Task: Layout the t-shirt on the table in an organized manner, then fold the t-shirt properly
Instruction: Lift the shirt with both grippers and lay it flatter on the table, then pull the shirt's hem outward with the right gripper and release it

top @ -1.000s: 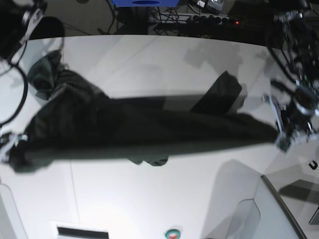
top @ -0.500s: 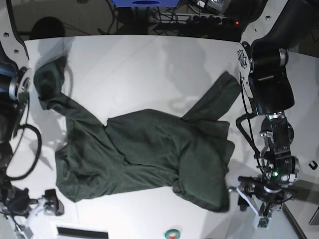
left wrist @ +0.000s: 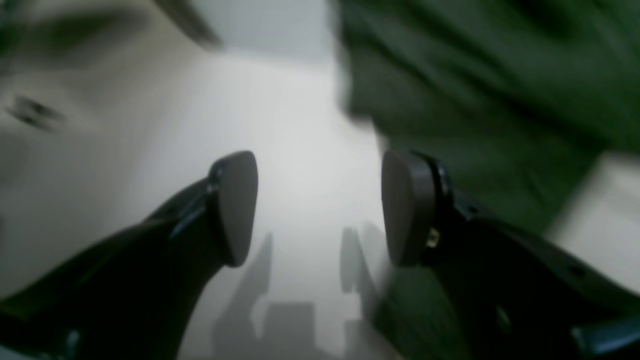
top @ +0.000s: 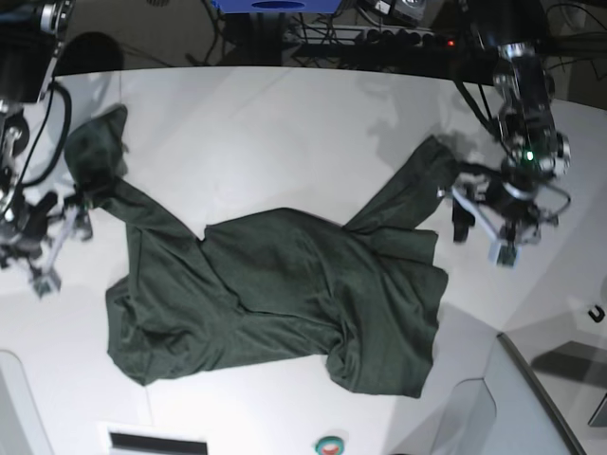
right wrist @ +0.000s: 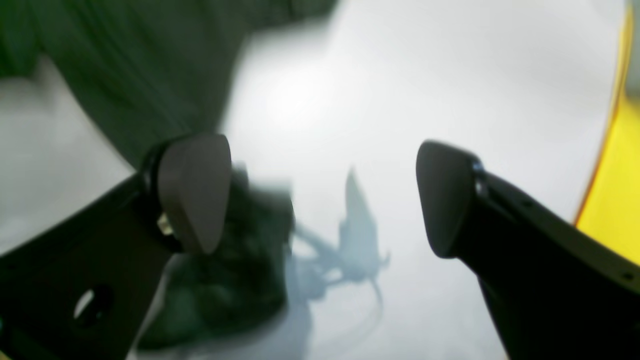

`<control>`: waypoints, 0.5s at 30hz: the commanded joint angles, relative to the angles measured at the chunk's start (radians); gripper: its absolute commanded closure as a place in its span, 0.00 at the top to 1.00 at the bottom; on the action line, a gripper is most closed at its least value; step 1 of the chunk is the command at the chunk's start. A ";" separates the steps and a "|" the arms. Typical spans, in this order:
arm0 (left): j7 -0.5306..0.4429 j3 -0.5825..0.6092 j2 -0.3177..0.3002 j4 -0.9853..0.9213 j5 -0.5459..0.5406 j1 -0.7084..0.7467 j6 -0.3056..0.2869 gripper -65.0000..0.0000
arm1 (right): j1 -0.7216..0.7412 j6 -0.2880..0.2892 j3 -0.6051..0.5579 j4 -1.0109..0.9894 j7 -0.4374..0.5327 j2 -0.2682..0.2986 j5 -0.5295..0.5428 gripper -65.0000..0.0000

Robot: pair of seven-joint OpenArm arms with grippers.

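The dark green t-shirt (top: 275,294) lies crumpled on the white table (top: 285,123). One sleeve reaches to the far left (top: 95,152) and the other to the right (top: 422,185). My left gripper (top: 481,232) is open and empty, just right of the right sleeve. In the left wrist view it (left wrist: 320,207) hovers over bare table with the shirt (left wrist: 475,75) at the upper right. My right gripper (top: 59,248) is open and empty, left of the shirt's left side. In the right wrist view it (right wrist: 320,195) has the shirt (right wrist: 140,65) at the upper left.
A power strip and cables (top: 379,38) lie beyond the table's curved far edge, near a blue object (top: 275,5). A grey panel (top: 531,398) sits at the front right. A round button (top: 329,444) and a black rectangle (top: 156,441) are at the front edge. A yellow strip (right wrist: 620,190) shows at the right.
One second ago the shirt hung stretched between both grippers. It was then let go onto the table. Both open grippers have since moved from the front edge back beside the sleeves.
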 commanded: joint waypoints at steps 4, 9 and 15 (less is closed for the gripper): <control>-0.030 -0.064 -0.022 0.067 -0.003 0.129 0.018 0.56 | -0.052 -0.001 0.064 0.018 0.026 -0.025 -0.052 0.82; -0.032 -0.107 -0.025 0.075 -0.106 0.235 0.018 0.24 | -0.100 0.007 0.148 0.015 0.068 -0.094 -0.144 0.82; -0.027 -0.158 -0.027 0.078 -0.245 0.274 0.018 0.00 | -0.123 0.007 0.148 0.006 0.072 -0.140 -0.141 0.88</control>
